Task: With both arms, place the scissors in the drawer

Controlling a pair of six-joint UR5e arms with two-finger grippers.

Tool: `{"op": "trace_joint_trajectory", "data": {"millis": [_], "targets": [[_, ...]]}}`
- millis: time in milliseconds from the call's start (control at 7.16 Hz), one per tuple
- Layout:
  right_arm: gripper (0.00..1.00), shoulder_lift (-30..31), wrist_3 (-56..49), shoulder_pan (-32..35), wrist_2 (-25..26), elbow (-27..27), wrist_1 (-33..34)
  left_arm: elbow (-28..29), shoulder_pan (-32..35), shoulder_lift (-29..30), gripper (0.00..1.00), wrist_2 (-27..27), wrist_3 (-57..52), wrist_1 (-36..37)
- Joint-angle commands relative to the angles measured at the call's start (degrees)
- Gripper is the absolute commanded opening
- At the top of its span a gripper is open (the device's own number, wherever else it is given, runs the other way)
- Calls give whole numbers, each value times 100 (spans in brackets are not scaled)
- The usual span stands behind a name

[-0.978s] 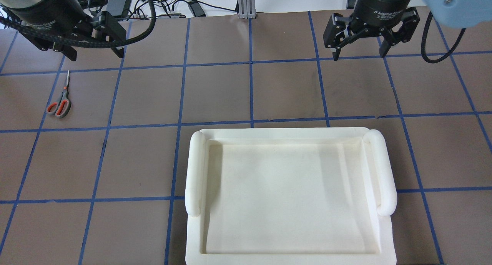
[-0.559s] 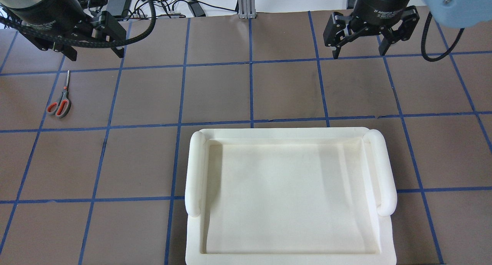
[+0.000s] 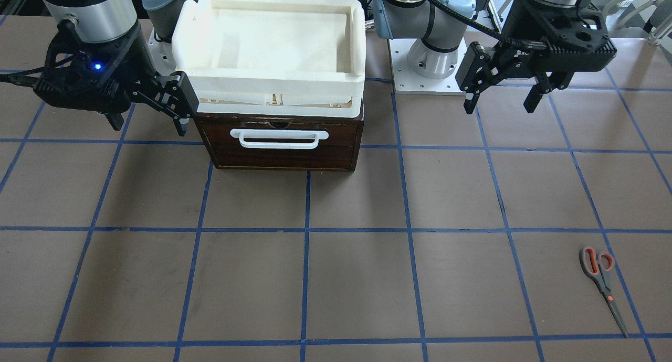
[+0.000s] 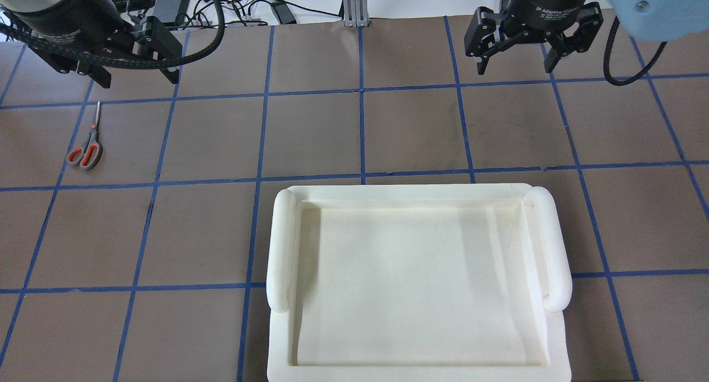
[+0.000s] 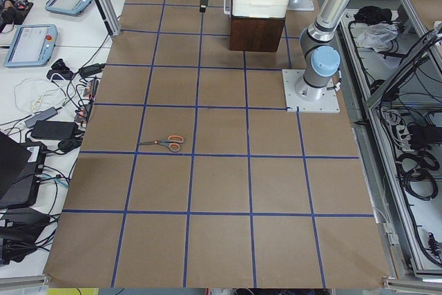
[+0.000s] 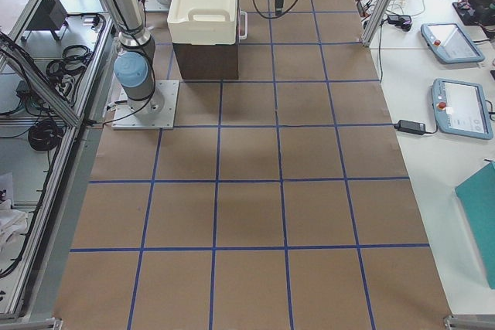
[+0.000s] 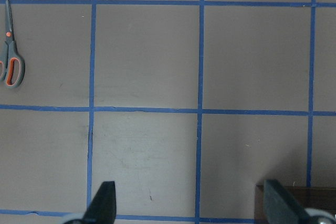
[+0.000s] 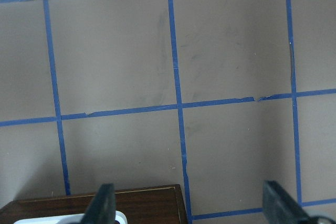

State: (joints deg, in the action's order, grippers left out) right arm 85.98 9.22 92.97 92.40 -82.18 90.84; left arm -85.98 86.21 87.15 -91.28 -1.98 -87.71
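- Front-facing view: drawer (image 3: 281, 141) is closed, with the white foam tray (image 3: 273, 36) on top.
- Right gripper (image 3: 147, 125) at its 9 o'clock, left gripper (image 3: 499, 107) at 3, both spread wide and empty.
- Scissors (image 3: 609, 297) lie flat at the drawer's 4 o'clock, well apart.

Dark brown wooden drawer (image 3: 281, 156) shut, its white bar handle (image 3: 278, 140) facing bare brown blue-taped tabletop (image 3: 357, 278), frontal approach unobstructed; white foam tray (image 3: 273, 82) caps its top; right gripper (image 3: 147, 125), jaws apart, crowds one side; small grey-and-orange scissors (image 3: 609, 297) lie flat, open tabletop all round.
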Motion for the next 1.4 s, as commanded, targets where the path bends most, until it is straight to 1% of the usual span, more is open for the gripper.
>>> {"op": "trace_joint_trajectory", "data": {"millis": [0,140,279,419,559,699,838,978,1118,1257], "targets": [[100,-72,1410,28,-21,0,4,-24,-86,30,100,-13,-65,-17],[100,-107,2068,63,-3,-44,-4,-155,-208,22,100,-30,-370,-26],[100,-186,2902,89,-38,-70,-13,-487,-540,-31,100,-118,-965,-18],[100,-265,3771,246,-38,-79,-5,-821,-944,-31,100,-258,-1302,0],[100,-353,4032,482,-21,-97,135,-1024,-1453,-14,100,-268,-1906,35],[100,-476,4600,667,-3,-131,136,-1079,-2093,178,100,-233,-2112,87],[100,-668,5476,869,-12,-184,145,-1149,-2560,571,100,-215,-2122,540],[100,-792,5911,1115,-12,-211,223,-1210,-2617,975,100,-259,-2105,1163],[100,-932,6273,1265,-3,-211,224,-1185,-2644,1501,100,-268,-2079,1848],[100,-1108,6946,1397,-29,-220,224,-1054,-2644,2011,100,-251,-1939,2385]]}}
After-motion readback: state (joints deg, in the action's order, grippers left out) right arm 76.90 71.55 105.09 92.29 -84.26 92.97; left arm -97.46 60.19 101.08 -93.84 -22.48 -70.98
